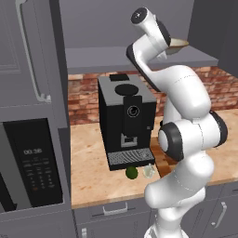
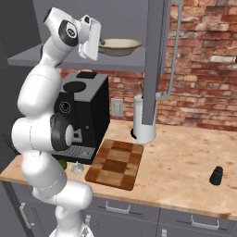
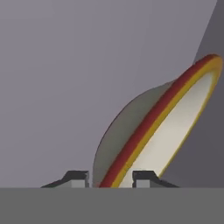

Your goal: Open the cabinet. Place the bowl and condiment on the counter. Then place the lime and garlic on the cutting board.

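Straddling the bowl's rim on the open cabinet (image 2: pixel 83 60) shelf, the gripper (image 3: pixel 111 178) has both fingers still open. The condiment (image 2: pixel 216 175) already stands on the counter (image 2: pixel 185 152); lime (image 1: pixel 131 172) and garlic (image 1: pixel 148 171) lie beside, not on, the cutting board (image 2: pixel 116 163).

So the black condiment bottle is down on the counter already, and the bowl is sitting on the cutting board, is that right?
Not quite. The condiment is on the counter, but the bowl is up on the cabinet shelf with the gripper at its rim, not on the cutting board. The right base view shows it.
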Available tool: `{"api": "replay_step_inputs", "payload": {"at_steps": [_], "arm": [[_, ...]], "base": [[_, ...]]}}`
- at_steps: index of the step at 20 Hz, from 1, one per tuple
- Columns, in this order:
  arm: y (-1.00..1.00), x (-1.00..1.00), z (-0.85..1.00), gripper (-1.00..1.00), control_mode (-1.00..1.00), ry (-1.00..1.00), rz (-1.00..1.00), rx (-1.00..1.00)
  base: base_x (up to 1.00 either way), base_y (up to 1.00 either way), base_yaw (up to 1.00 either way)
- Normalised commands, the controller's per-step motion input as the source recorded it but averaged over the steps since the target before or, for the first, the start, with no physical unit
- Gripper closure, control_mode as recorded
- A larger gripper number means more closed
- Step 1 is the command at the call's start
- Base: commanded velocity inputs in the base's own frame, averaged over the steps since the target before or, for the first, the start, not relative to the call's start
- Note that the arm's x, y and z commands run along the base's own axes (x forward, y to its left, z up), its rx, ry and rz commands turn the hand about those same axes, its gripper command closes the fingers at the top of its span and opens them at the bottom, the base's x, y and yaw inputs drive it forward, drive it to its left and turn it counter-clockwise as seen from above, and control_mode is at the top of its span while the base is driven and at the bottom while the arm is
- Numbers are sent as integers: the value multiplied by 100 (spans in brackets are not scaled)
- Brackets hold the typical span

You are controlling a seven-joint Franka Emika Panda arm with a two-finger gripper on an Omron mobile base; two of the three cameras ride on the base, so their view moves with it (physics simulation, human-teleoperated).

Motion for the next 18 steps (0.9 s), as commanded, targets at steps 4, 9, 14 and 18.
{"api": "replay_step_inputs", "payload": {"at_steps": [4,9,14,18], "arm": [[-37,0,-22,100,-100,0,0,0],[-44,0,-15,100,-100,0,0,0],[-37,-54,0,100,-100,0,0,3],[0,-100,0,100,-100,-10,0,4]], "base": [[0,0,0],[0,0,0],[0,0,0],[0,0,0]]}}
